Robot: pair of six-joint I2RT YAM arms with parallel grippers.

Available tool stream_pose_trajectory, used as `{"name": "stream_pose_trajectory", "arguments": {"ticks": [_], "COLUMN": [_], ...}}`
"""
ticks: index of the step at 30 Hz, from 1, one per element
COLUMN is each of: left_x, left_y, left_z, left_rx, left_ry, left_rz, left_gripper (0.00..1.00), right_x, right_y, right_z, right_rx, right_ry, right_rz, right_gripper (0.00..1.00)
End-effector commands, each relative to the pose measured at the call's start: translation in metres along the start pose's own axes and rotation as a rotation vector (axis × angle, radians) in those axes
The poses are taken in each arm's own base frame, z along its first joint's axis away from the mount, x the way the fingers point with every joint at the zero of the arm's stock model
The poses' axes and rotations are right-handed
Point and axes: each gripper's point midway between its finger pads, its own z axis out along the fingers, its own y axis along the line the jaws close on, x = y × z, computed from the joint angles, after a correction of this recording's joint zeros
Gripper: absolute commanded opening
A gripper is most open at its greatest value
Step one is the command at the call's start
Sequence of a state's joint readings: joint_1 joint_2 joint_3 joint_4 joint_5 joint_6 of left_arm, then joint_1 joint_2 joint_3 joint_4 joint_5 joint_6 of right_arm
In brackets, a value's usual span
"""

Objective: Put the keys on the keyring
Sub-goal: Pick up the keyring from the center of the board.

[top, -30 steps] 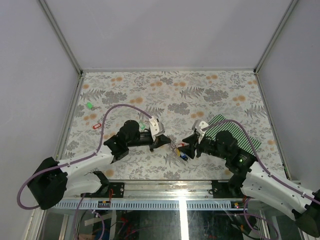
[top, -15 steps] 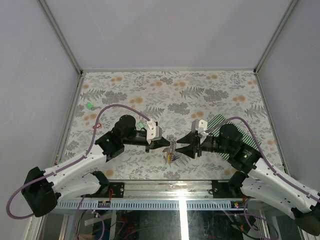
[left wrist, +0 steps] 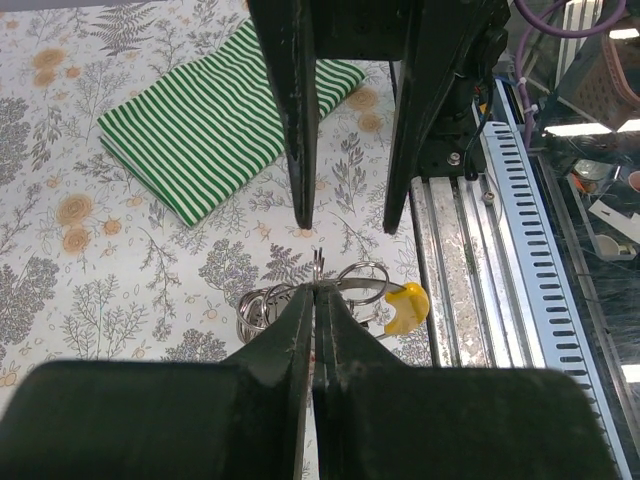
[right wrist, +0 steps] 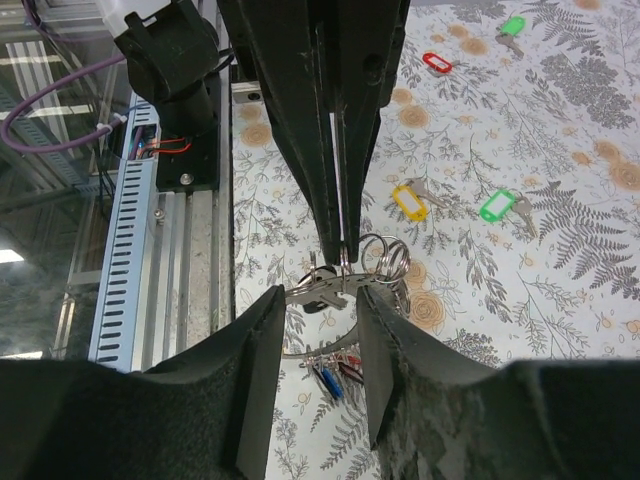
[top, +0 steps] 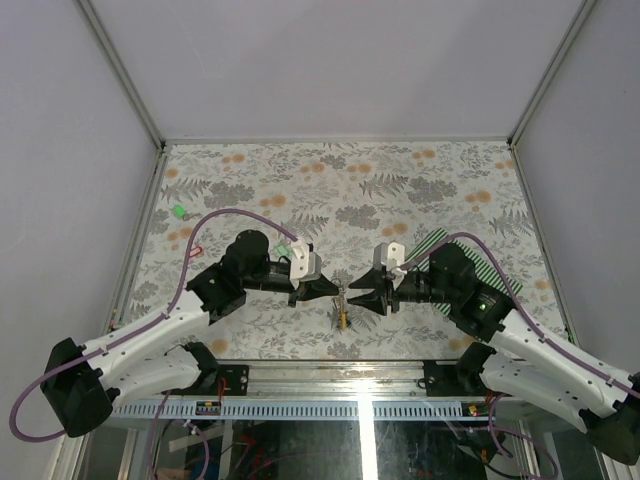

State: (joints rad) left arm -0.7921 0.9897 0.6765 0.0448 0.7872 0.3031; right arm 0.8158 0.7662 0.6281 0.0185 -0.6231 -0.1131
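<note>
The keyring hangs between my two grippers above the table's near edge, with a yellow key dangling from it. My left gripper is shut on the keyring's wire; in the left wrist view its tips pinch the silvery loops beside the yellow key. My right gripper is open, and in its wrist view its jaws stand either side of the keyring. Blue and red keys hang below it.
Loose keys lie on the floral table: yellow, green, red and green; green and red show at the left. The green-and-white striped mat lies at the right. The metal rail runs along the near edge.
Both grippers have come together over the near middle of the table. The keyring with its keys has left the table and now hangs between them in the left gripper's pinch.
</note>
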Motion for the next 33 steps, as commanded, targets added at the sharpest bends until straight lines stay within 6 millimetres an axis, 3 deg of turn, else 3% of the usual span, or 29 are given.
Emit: {"name": "stream_pose_trajectory", "arguments": {"ticks": [1, 10, 33], "left_x": [-0.036, -0.037, -0.038], "left_y": [-0.002, -0.006, -0.012], "left_z": [-0.003, -0.004, -0.003], "left_rx": [0.017, 0.038, 0.081], "left_ry": [-0.073, -0.076, -0.079], "left_rz": [0.055, 0.061, 0.063], "left_gripper": [0.0, 0.0, 0.0], "right_x": [-0.034, -0.033, -0.033], "right_y": [-0.004, -0.005, -0.001], "right_z": [0.003, 0.007, 0.013], "right_rx": [-0.015, -0.025, -0.07], "right_ry": [-0.09, -0.084, -0.076], "right_rz": [-0.095, -0.092, -0.062], "right_gripper": [0.42, 0.42, 0.25]}}
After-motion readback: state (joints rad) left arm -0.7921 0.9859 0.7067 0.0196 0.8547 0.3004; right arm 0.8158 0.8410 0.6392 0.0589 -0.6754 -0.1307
